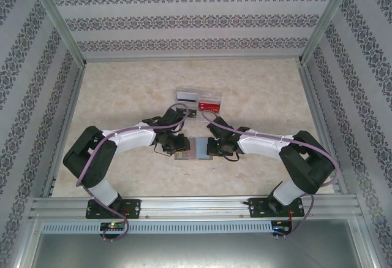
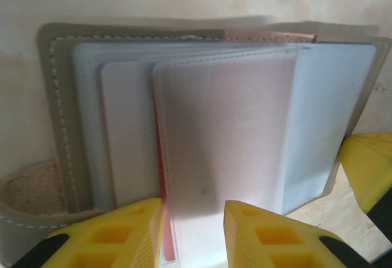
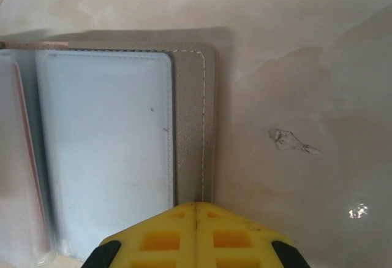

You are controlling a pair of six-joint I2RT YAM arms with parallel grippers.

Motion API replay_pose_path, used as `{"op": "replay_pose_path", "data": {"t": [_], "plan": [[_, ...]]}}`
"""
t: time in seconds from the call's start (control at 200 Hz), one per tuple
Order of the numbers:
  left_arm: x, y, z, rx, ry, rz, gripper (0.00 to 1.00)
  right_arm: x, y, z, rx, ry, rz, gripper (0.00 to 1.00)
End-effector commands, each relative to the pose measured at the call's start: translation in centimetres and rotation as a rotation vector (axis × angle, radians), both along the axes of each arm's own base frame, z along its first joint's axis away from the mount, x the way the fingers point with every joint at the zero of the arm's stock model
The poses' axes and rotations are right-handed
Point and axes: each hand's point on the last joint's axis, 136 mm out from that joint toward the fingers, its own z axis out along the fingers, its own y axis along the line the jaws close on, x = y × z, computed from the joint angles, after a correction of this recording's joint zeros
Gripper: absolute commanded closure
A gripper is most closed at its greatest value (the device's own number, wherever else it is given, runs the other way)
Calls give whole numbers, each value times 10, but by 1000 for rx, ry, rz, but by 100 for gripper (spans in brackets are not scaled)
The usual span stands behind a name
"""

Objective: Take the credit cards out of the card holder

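The card holder [image 1: 197, 148] is lying open on the table [image 1: 122, 96]. The right gripper [image 3: 196, 210], fingers pressed together, is apparently pinning the holder's right cover. The left gripper [image 2: 193, 210], partly spread, is straddling a frosted sleeve [image 2: 226, 133] where a reddish credit card [image 2: 161, 176] is still sitting. Beyond the holder, a clear box [image 1: 199, 99] is holding a red card [image 1: 209, 104].
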Motion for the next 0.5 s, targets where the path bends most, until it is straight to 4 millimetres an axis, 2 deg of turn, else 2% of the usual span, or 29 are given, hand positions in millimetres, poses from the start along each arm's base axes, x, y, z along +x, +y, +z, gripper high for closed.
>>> {"op": "replay_pose_path", "data": {"t": [0.0, 0.22, 0.325, 0.4, 0.5], "plan": [[4, -17, 9, -41, -34, -40, 65, -4, -3, -9, -11, 28, -9, 100], [7, -24, 18, -63, -52, -54, 56, -4, -5, -9, -15, 25, -13, 100], [7, -29, 23, -80, -62, -65, 55, -4, -5, -9, -18, 25, -13, 100], [8, -37, 30, -121, -78, -81, 60, -4, -6, -9, -20, 24, -16, 100], [9, -48, 38, -171, -94, -96, 62, -3, -7, -6, -20, 15, -24, 100]]}}
